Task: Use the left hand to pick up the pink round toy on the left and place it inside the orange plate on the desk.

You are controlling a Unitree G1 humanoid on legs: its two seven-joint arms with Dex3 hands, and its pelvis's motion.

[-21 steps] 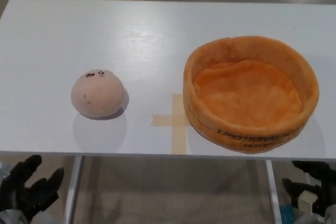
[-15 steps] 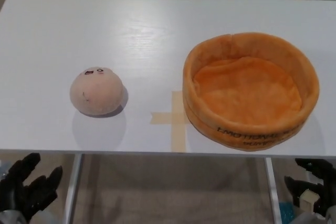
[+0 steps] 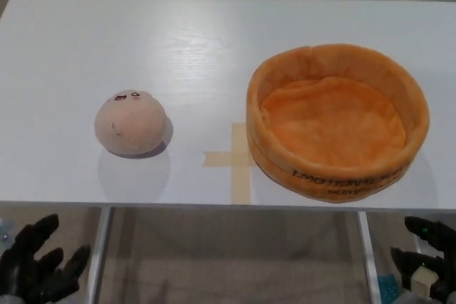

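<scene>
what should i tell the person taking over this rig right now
Left hand: open, fingers spread, holding nothing, low below the near edge of the table.
Right hand: also below the table edge, at the right corner of the view, only partly in view; empty as far as can be seen.
Pink round toy: sits on the left of the table, face up, untouched.
Orange plate: on the right, empty, beside a tape cross.
Done: nothing yet.
Left: bring the left hand up to the toy, grasp it, carry it right, set it inside the plate.
</scene>
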